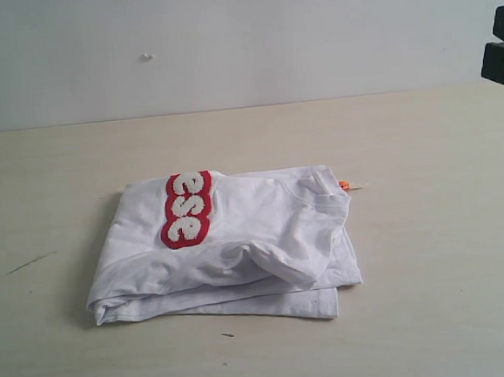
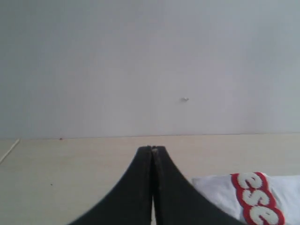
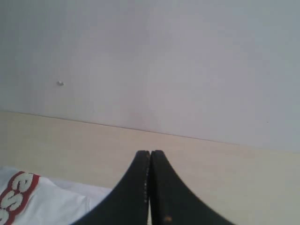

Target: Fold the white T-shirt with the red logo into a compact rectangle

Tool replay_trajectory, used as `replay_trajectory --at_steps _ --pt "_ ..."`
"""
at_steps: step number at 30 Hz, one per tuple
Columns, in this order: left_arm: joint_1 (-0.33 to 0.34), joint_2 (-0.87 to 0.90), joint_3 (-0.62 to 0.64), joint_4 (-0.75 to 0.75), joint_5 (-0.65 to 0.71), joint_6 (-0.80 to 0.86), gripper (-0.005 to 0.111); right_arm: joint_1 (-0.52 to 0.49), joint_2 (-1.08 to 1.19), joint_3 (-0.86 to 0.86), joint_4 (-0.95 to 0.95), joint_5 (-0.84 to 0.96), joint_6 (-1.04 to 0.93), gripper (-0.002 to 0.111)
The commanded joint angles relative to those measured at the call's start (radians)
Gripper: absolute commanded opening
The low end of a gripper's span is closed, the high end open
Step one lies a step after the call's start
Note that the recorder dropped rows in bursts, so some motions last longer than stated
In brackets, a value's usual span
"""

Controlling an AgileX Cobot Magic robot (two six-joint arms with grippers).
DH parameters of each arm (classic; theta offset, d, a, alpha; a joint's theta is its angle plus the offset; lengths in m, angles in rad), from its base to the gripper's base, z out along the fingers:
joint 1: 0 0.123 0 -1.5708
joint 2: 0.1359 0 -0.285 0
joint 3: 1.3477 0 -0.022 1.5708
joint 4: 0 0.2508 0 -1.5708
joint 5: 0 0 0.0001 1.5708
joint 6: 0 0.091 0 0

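The table (image 1: 436, 314) fills the lower two thirds of the exterior view, pale and wood-toned, with a small dark speck near the bottom centre and a thin dark scratch at the left edge. On it, a little left of centre, lies the shirt (image 1: 239, 251), folded into a rough rectangle of several layers, its stacked edges showing along the near side and at the lower left corner. A loose fold of cloth bulges across the middle of the top layer. Further back, on the upper left part of the bundle, the logo (image 1: 186, 209) runs as a short red-outlined strip with the white fuzzy letters "ese" showing; the rest is tucked out of sight. At the bundle's upper right the ribbed collar (image 1: 322, 187) turns up, and the orange tag (image 1: 344, 185) pokes out just beside it onto the table. Behind the table stands a plain pale wall (image 1: 240, 41) with one tiny mark at upper left. Neither arm touches the shirt: the left gripper (image 2: 152, 149) has its jaws pressed together on nothing, with a shirt corner at the lower right of its view, and the right gripper (image 3: 150, 152) is likewise closed and empty. A black part (image 1: 503, 46) shows at the upper right edge of the exterior view.
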Motion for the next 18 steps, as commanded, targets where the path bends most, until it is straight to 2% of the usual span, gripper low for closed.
replay_trajectory --at_steps 1,6,13,18 --pt "0.047 -0.051 0.012 0.07 0.082 -0.004 0.0 -0.003 -0.005 0.004 -0.001 -0.007 0.002 0.0" --pt "0.049 -0.052 0.012 0.16 0.169 -0.022 0.0 -0.003 -0.005 0.004 -0.001 -0.007 0.002 0.0" --pt "0.049 -0.097 0.065 0.528 0.155 -0.454 0.0 -0.003 -0.005 0.004 -0.001 -0.007 0.002 0.0" --pt "0.049 -0.164 0.153 0.577 0.137 -0.503 0.0 -0.003 -0.005 0.004 -0.001 -0.007 0.002 0.0"
